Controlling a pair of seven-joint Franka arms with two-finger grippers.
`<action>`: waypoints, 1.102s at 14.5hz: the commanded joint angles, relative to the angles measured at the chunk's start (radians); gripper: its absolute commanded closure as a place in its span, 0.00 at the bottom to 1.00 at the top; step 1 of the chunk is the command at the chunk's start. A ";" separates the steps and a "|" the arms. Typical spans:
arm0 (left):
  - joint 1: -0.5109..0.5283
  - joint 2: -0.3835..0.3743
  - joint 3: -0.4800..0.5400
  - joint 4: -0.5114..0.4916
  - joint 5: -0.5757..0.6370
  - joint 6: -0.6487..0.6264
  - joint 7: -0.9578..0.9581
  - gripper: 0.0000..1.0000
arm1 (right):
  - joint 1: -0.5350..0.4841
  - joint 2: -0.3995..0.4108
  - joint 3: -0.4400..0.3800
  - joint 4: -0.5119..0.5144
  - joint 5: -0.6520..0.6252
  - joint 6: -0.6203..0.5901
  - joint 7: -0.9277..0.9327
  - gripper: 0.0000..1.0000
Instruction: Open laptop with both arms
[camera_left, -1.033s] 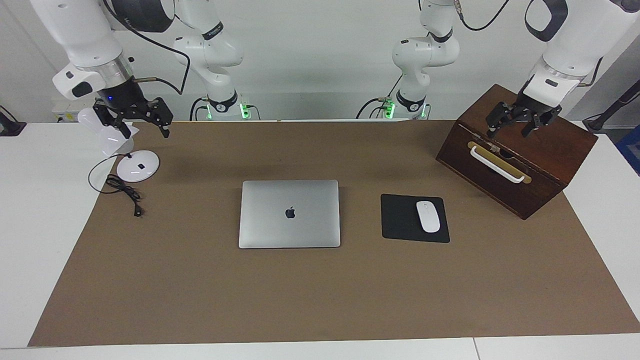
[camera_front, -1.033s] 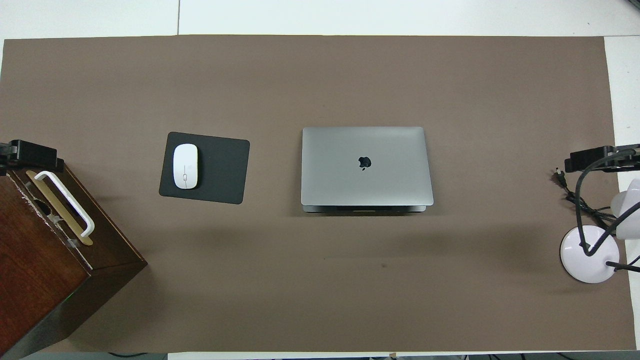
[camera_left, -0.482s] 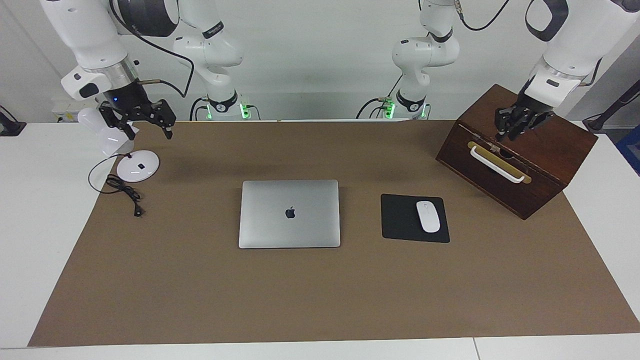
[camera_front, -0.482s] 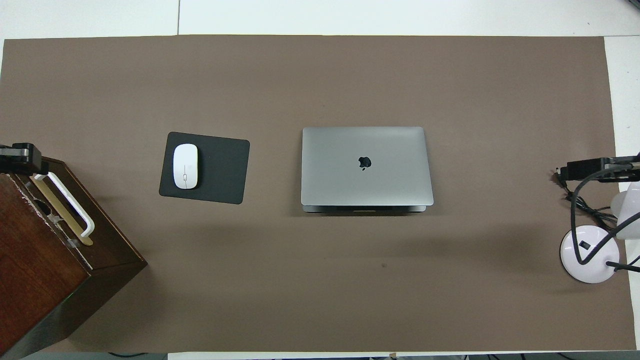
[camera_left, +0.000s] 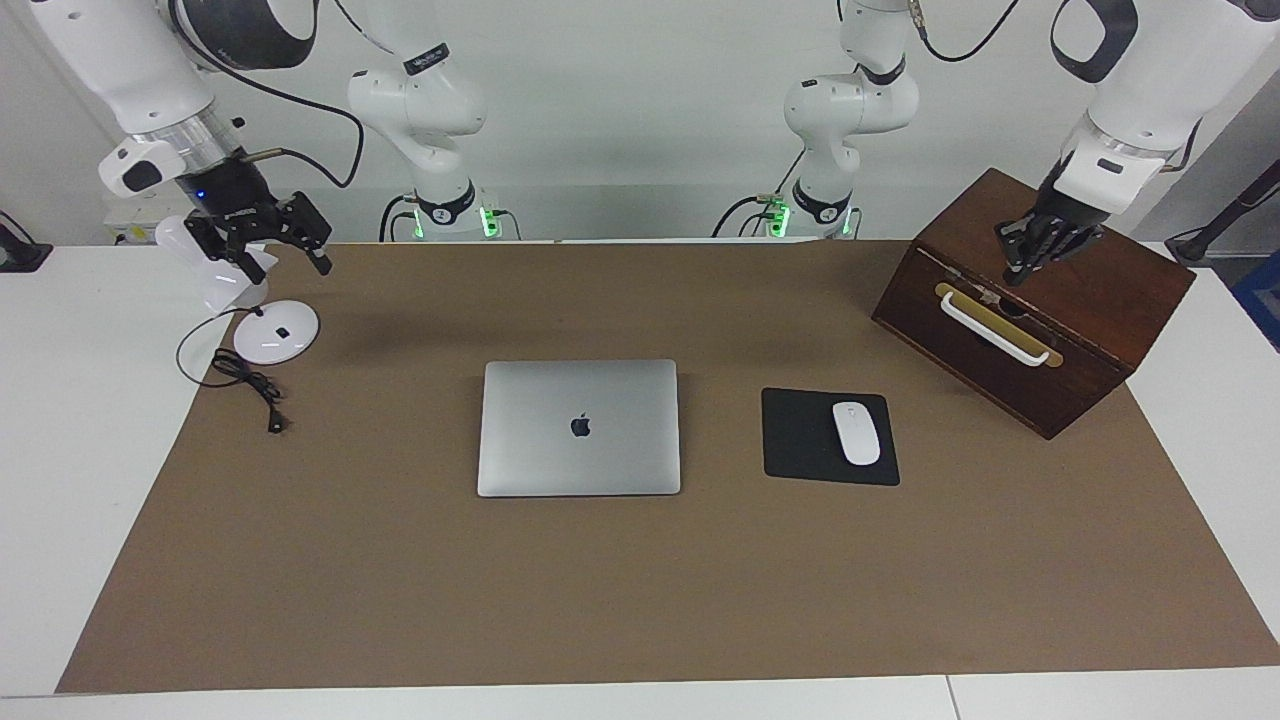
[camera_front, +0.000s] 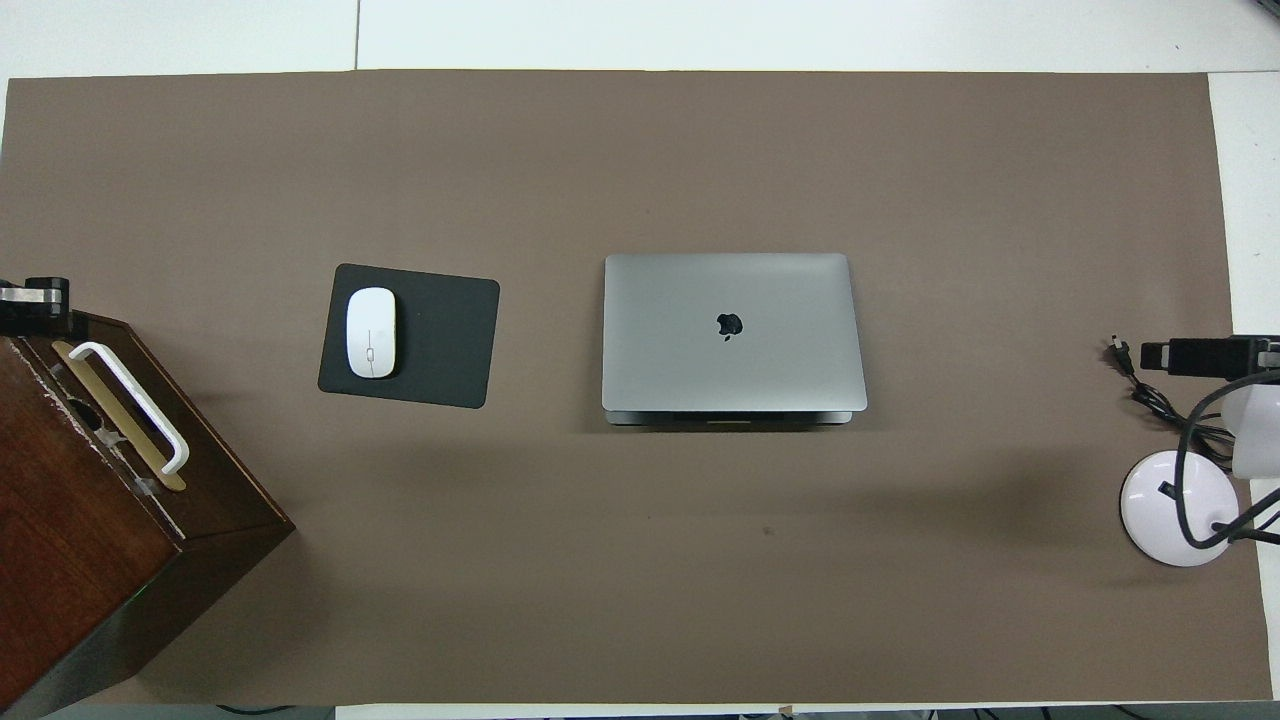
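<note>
Laptop (camera_left: 579, 428) closed mid-surface, room all round. My left tool (camera_left: 1035, 258) clenched empty over box (camera_left: 1090, 300); right tool (camera_left: 268, 238) released over lamp (camera_left: 262, 325).

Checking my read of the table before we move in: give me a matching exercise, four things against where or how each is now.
1. laptop
2. mouse
3. left gripper
4. lamp base

A. on the black pad
B. shut, over the wooden box
C. lid closed, mid-mat
D. at the right arm's end of the table

Pairs: 1-C, 2-A, 3-B, 4-D
</note>
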 joint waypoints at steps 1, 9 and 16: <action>-0.011 -0.068 0.002 -0.135 -0.010 0.108 -0.017 1.00 | 0.006 -0.153 0.006 -0.223 0.041 0.142 -0.023 0.00; -0.098 -0.217 0.002 -0.489 -0.064 0.474 -0.006 1.00 | 0.159 -0.279 0.020 -0.440 0.140 0.391 0.113 0.00; -0.233 -0.318 0.002 -0.773 -0.064 0.804 -0.009 1.00 | 0.353 -0.339 0.125 -0.547 0.140 0.586 0.579 0.00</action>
